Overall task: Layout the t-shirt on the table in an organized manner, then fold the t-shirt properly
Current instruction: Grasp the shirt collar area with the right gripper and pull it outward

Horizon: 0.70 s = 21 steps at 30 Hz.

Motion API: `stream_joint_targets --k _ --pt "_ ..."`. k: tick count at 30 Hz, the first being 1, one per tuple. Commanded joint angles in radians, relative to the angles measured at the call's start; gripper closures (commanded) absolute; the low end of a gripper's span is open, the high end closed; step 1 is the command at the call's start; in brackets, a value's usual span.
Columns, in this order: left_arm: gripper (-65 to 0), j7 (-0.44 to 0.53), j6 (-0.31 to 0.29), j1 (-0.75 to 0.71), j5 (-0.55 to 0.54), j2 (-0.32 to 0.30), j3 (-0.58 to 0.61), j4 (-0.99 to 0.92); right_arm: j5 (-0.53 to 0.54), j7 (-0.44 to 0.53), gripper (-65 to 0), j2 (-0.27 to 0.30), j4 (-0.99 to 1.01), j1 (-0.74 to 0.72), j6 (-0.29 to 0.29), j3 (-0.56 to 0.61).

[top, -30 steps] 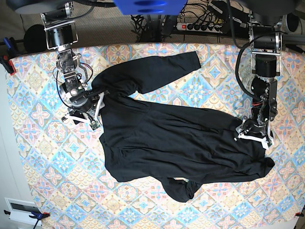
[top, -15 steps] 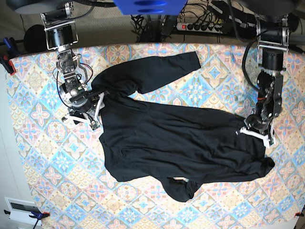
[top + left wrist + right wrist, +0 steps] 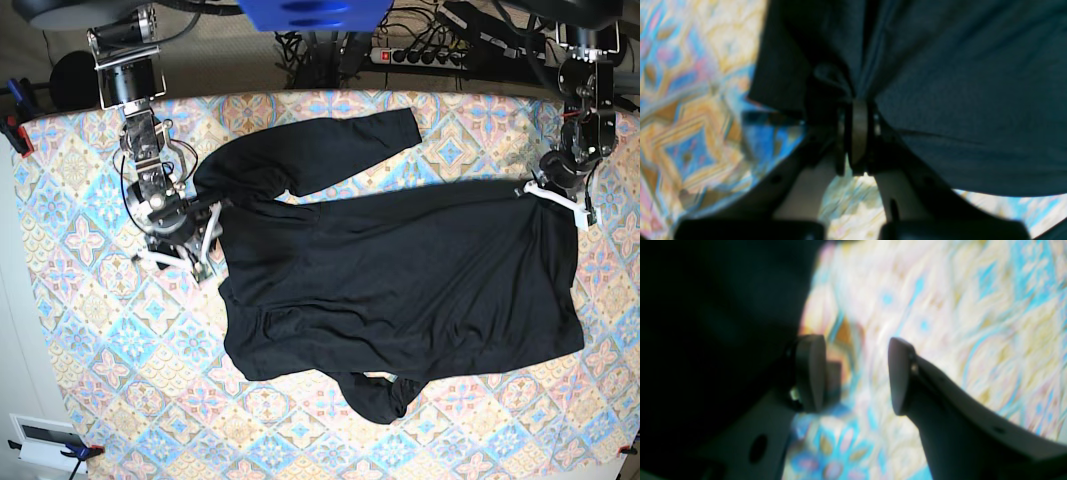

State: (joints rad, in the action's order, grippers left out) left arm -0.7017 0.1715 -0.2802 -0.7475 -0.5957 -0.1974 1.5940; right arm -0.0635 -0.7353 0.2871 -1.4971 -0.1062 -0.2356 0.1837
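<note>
The black t-shirt (image 3: 400, 280) lies spread over the middle of the patterned table (image 3: 80, 330). One long sleeve (image 3: 340, 145) points to the far edge, and the other (image 3: 380, 395) is bunched at the near hem. My left gripper (image 3: 556, 195) is at the shirt's far right corner, shut on the fabric. In the left wrist view its jaws (image 3: 858, 106) pinch a gathered fold of the t-shirt (image 3: 957, 83). My right gripper (image 3: 190, 238) stands open at the shirt's left edge. In the right wrist view its fingers (image 3: 853, 373) have only tablecloth between them, with the t-shirt (image 3: 706, 323) just beside one finger.
A power strip (image 3: 420, 55) and cables lie beyond the far edge. Red clamps (image 3: 15, 135) hold the cloth at the left corner. A white box (image 3: 45, 440) sits off the near left corner. Bare cloth (image 3: 120, 400) shows around the shirt.
My left gripper has shut on the shirt's right corner and pulled it toward the far edge, stretching that side out flat. The right gripper has shifted only slightly.
</note>
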Motion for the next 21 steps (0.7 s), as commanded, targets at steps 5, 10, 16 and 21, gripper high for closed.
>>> stream_joint_targets --k 5,10,16,21 --pt "0.0 0.02 -0.003 -0.02 0.159 -0.019 -0.009 -0.014 0.0 0.015 -28.4 0.007 -0.018 -0.028 0.003 0.04" --pt "-0.3 0.018 -0.003 -0.017 0.208 -0.016 -0.015 -0.025 0.0 0.013 -28.4 -0.012 -0.036 -0.02 0.003 0.099" --pt "-12.5 0.015 -0.003 -0.02 0.181 -0.014 -0.015 -0.022 0.001 -0.027 -28.5 -0.056 -0.095 -0.02 -0.074 0.098" --pt "-27.7 0.014 -0.003 -0.02 0.059 -0.022 -0.018 -0.025 0.003 -0.027 -28.5 -0.085 -0.075 -0.028 -0.126 0.07"
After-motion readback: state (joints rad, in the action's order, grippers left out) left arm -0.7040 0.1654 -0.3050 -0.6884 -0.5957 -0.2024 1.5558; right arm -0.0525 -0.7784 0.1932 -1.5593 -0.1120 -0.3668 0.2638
